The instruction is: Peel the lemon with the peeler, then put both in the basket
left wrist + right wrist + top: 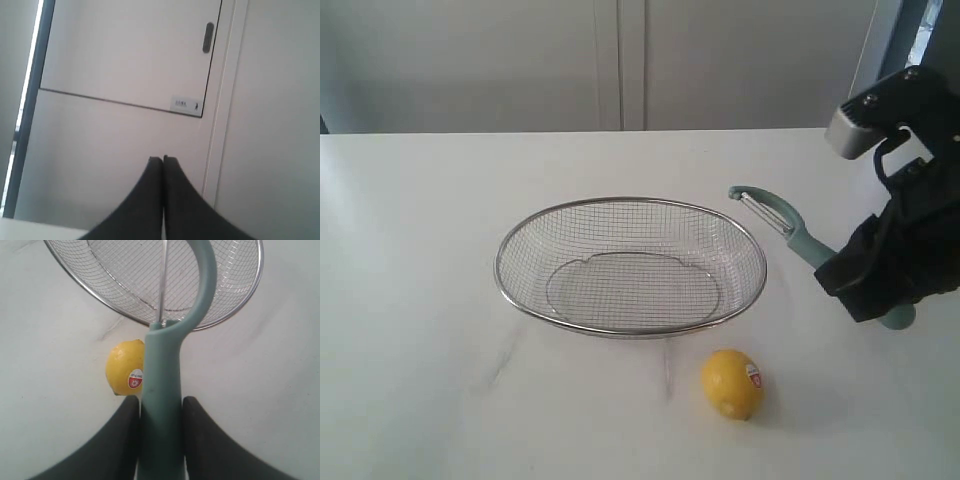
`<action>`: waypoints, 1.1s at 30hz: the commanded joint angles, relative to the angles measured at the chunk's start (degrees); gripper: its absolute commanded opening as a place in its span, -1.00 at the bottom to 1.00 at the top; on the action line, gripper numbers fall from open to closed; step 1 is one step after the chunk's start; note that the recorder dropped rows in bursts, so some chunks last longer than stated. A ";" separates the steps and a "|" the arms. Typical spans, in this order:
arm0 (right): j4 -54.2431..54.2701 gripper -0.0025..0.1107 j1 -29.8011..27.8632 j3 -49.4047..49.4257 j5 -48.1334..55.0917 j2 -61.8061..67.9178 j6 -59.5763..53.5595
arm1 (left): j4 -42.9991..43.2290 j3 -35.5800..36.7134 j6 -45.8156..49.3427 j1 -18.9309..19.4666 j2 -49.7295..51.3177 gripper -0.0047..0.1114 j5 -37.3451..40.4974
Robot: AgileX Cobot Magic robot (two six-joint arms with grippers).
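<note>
**Item 1. Right tool** [161, 402]: clenched on the peeler [161, 365], with the jaws pressing both flanks of the teal handle. The peeler's long axis runs straight out ahead of the tool, and the curved head and blade lead, raised off the tabletop [410, 380].

**Item 2. Lemon** [125, 374]: unpeeled and resting free on the tabletop. It is just ahead of the tool and offset from the handle toward the left arm's side. It lies lower than the blade, and its sticker faces the tool. The right arm is the nearer one.

**Item 3. Basket** [630, 332]: farther ahead, beyond the lemon. It holds nothing, and the peeler's head hangs over its near rim in the right wrist view.

**Item 4. Left tool** [163, 159]: jaws pressed together on nothing, aimed at a wall panel. It does not appear in the exterior view.

**Note:** the blade probably needs to drop and swing toward the lemon, and the lemon looks likely to roll unless it is steadied.
</note>
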 commanded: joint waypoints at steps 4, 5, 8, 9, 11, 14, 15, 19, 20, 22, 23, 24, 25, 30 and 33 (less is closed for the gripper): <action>0.48 -0.96 -0.23 -0.49 -0.48 -0.37 0.46 | -0.13 -0.96 -4.98 0.18 -0.12 -0.92 -6.54; 0.48 -0.96 -0.23 -0.49 -0.48 -0.37 0.46 | -0.13 -1.77 -4.98 0.18 -0.12 -0.92 -6.42; 0.48 -0.96 -0.23 -0.49 -0.48 -0.37 0.46 | -0.13 -4.10 -4.98 0.18 -0.12 -0.92 -6.76; 0.48 -0.96 -0.23 -0.49 -0.48 -0.37 0.46 | -0.13 -4.78 -4.98 0.18 0.31 -0.92 -6.76; 0.48 -0.96 -0.23 -0.49 -0.48 -0.37 0.46 | -0.13 -6.46 -4.98 0.18 2.27 -0.92 -6.65; 0.48 -0.96 -0.23 -0.49 -0.48 -0.37 0.46 | 0.02 -8.74 -4.98 0.18 5.80 -0.92 -6.75; 0.48 -0.96 -0.23 -0.49 -0.48 -0.37 0.46 | 0.15 -9.41 -4.98 0.18 6.90 -0.92 -6.85; 0.48 -0.96 -0.23 -0.49 -0.48 -0.37 0.46 | 5.63 -14.37 -4.21 0.18 14.67 -0.92 -6.65; 0.48 -0.96 -0.23 -0.49 -0.48 -0.37 0.46 | 8.62 -16.58 -3.31 0.18 18.16 -0.92 -6.65; 0.48 -0.96 -0.23 -0.49 -0.48 -0.37 0.46 | 11.36 -19.26 -2.62 0.18 23.17 -0.92 -6.65; 0.48 -0.96 -0.23 -0.49 -0.48 -0.37 0.46 | 11.81 -20.04 -2.62 0.18 24.99 -0.92 -6.65; 0.48 -0.96 -0.23 -0.49 -0.48 -0.37 0.46 | 11.83 -21.46 -2.62 0.18 28.57 -0.92 -6.65; 0.48 -0.96 -0.23 -0.49 -0.48 -0.37 0.46 | 11.83 -22.10 -2.62 0.18 30.34 -0.92 -6.65; 0.48 -0.96 -0.23 -0.49 -0.48 -0.37 0.46 | 15.97 -25.60 -2.20 0.18 42.29 -0.92 -2.87; 0.48 -0.96 -0.23 -0.49 -0.48 -0.37 0.46 | 17.63 -27.83 -0.39 0.18 47.86 -0.92 4.97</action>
